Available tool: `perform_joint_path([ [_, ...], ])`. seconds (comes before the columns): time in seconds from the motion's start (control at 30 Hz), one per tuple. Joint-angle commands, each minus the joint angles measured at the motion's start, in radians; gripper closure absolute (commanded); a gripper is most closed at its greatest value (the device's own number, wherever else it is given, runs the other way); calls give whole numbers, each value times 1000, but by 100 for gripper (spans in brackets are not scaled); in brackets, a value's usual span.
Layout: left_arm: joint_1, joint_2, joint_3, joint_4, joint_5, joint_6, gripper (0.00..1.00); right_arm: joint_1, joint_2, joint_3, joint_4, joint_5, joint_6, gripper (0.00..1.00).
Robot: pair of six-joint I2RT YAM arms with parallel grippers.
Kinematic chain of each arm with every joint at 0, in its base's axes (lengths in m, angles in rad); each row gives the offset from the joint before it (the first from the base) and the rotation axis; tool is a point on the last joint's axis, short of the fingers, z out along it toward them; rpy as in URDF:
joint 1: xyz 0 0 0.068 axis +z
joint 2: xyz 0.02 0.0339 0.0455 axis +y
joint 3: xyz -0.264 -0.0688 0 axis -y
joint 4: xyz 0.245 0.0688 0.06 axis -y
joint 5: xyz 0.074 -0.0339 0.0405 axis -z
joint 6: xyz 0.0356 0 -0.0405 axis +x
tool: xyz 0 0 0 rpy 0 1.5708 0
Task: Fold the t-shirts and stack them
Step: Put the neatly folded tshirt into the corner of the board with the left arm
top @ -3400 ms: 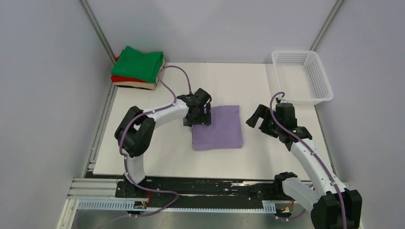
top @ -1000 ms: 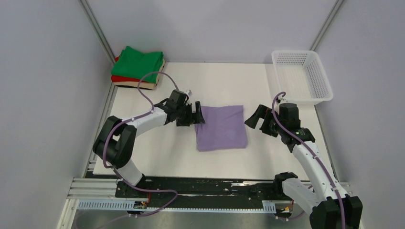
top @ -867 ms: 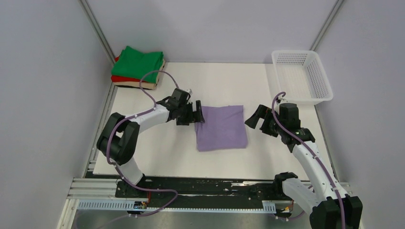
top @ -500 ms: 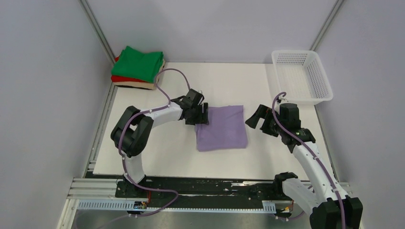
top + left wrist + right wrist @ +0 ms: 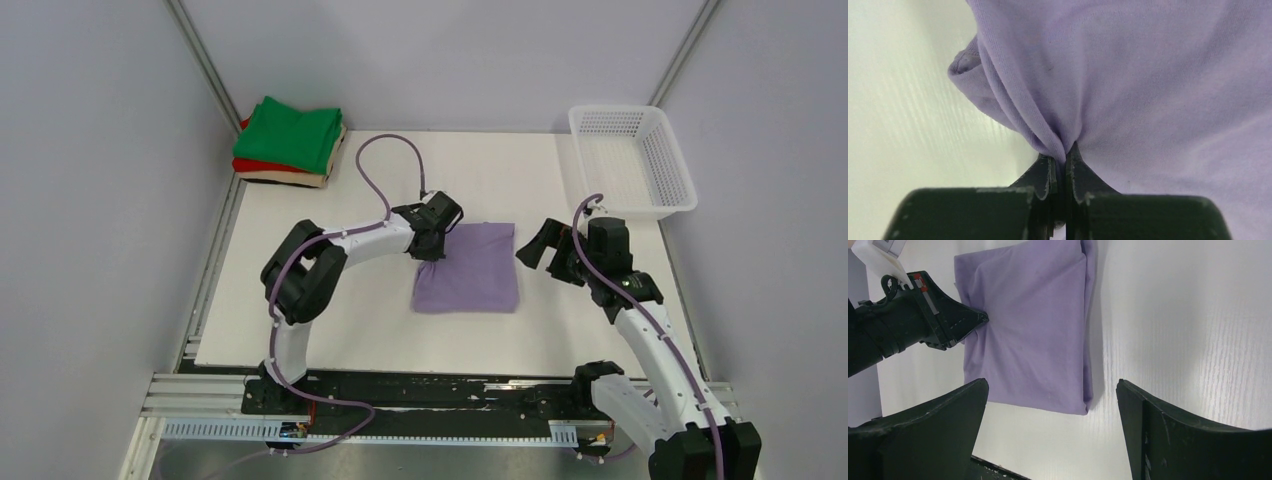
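At centre, folded lavender t-shirt [image 5: 472, 272] lies flat, nearly square.

Pale grey walls [image 5: 90, 200] close round the white table [image 5: 500, 165] on three sides, with thin metal posts [image 5: 205, 65] rising at its far corners. A black-and-aluminium rail [image 5: 450, 385] runs along its near edge. Soft, even light.

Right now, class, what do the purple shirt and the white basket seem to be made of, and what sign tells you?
The purple shirt looks like soft, matte knit cloth, perhaps cotton jersey: fine ribbing shows and it gathers into folds. The white basket looks like rigid, smooth moulded plastic: its walls are a regular mesh.
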Motion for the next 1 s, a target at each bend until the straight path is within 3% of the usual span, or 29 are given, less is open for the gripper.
perform_joint_path([
  [0.0, 1, 57, 104, -173, -274, 86, 100, -7, -32, 12, 25, 52, -12, 0],
  [0.17, 64, 45, 211, -185, -447, 275, 100, -16, -65, 9, 27, 109, -4, 0],
  [0.27, 124, 19, 219, -81, -488, 427, 100, -31, -82, 6, 32, 134, 1, 0],
  [0.33, 162, -5, 211, 16, -492, 631, 100, -45, -86, 4, 38, 143, 2, 0],
  [0.47, 240, 12, 236, 173, -574, 893, 100, -82, -82, -8, 52, 147, 5, 0],
  [0.77, 425, 65, 430, 317, -533, 1107, 100, -139, -14, 0, 60, 152, 5, 0],
  [0.97, 495, 124, 590, 305, -516, 1253, 100, -194, 29, -6, 43, 155, 11, 0],
])
